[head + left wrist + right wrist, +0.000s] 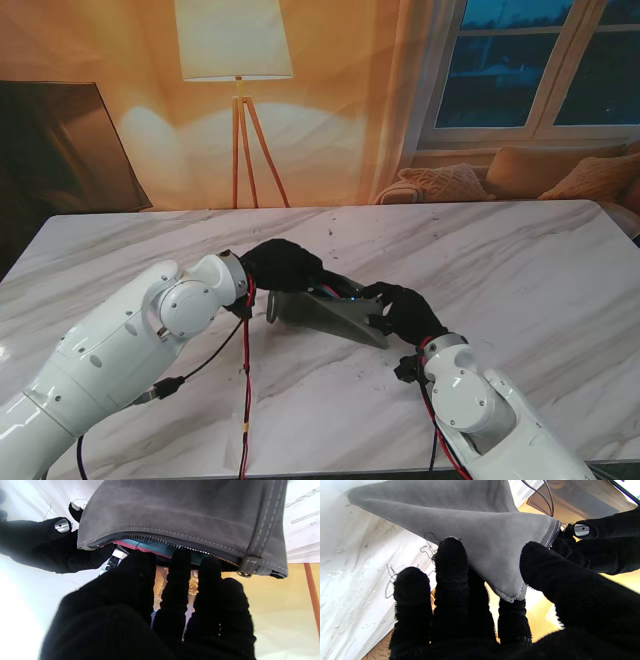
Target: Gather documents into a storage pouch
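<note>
Our left hand (pixel 283 266) was at the open mouth of the grey pouch (pixel 328 316), and its fingers (pixel 178 562) were close together, pushing on the edge of something teal and pink (pixel 152 546) that was tucked just inside the zipper (pixel 175 545). We think that was one of the documents, and we pushed on it so it would slide all the way in. We could not tell if those fingers were holding it or only pressing on it. Our right hand (pixel 405 308) was on the right end of the pouch, and it pinched the grey cloth between the thumb (pixel 545 562) and the other fingers (pixel 451 555). We held it that way so the pouch would stay put and keep its mouth up while the other hand pushed. The pouch sat near the middle of the white marble table (pixel 520 270), tipped up a bit on the far side where the zipper was, with its nearer edge down on the table. The two hands were very close, almost touching at the zipper end. We judged that the paper was almost all in and the zipper was not yet closed. Far behind the table stood a floor lamp (pixel 236 60), and a sofa with cushions (pixel 560 170) sat under the window on the right.
</note>
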